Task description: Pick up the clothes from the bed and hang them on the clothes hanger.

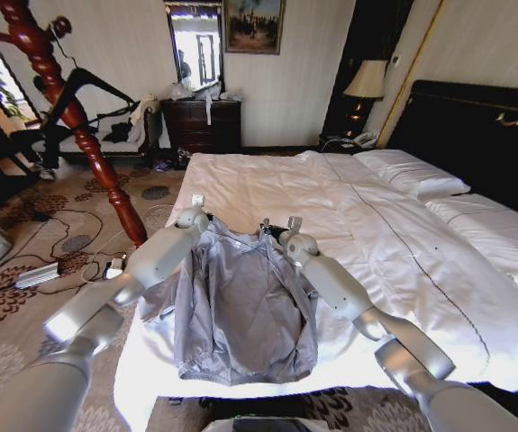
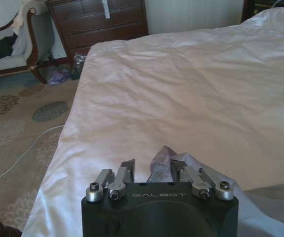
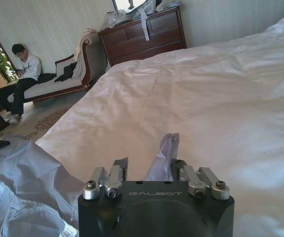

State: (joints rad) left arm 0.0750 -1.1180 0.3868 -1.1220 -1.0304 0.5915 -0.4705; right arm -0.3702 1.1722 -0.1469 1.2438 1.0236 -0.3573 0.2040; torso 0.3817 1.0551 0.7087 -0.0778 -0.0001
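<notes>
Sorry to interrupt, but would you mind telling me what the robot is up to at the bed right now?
Both arms are working on the pale grey jacket, which hangs spread against the near edge of the bed. The left gripper and the right gripper are both opening their jaws, letting go of its upper fabric, one at each shoulder. It is not on a hanger yet.

The clothes are spread at the near left corner of the bed, between the left gripper and right gripper. Pillows are placed at its far right.
</notes>
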